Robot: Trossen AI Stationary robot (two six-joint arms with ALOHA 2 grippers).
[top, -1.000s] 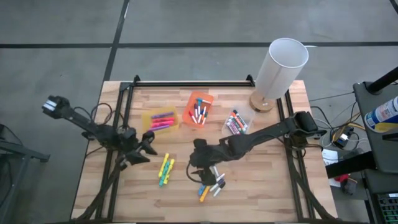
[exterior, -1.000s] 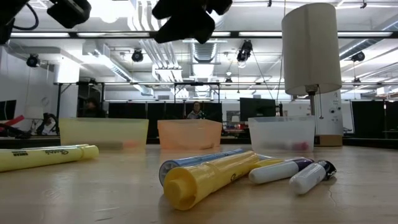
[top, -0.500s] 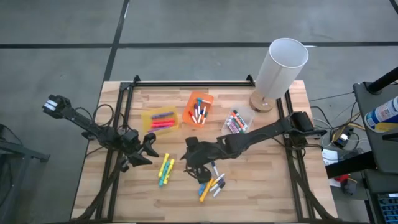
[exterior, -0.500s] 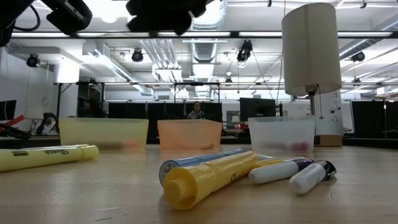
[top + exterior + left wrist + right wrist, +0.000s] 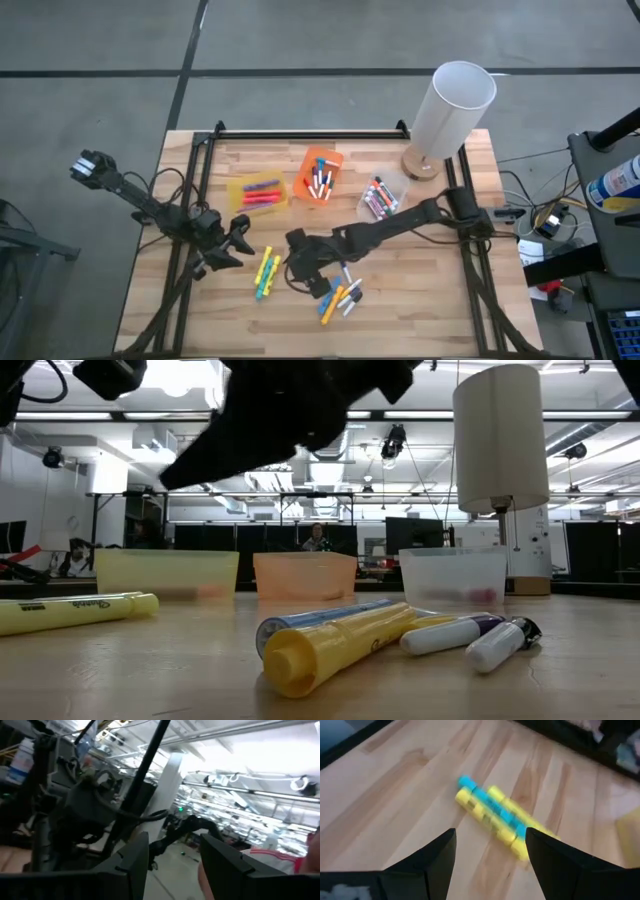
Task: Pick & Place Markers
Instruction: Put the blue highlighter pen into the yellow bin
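Three yellow and blue markers [image 5: 266,272] lie side by side on the wooden table, left of centre; the right wrist view shows them [image 5: 490,812] ahead of my fingers. My right gripper [image 5: 292,266] hangs open just to their right, slanting down, touching nothing. A second heap of markers [image 5: 338,296], yellow, blue, white and dark, lies near the front and fills the low view [image 5: 340,645]. More markers sit in the bins at the back. My left gripper [image 5: 238,236] waits open above the table's left side, pointing slightly upward [image 5: 172,865].
Three small bins stand in a row behind the markers: yellow [image 5: 258,192], orange [image 5: 321,172] and clear [image 5: 380,197]. A tall white cylinder on a round base [image 5: 450,110] stands at the far right corner. Black frame rails [image 5: 205,150] border the table.
My right gripper has gone toward the table's left edge and down, away from the front heap and toward the yellow and blue markers, rolling as it went. It stays open. No marker has moved.
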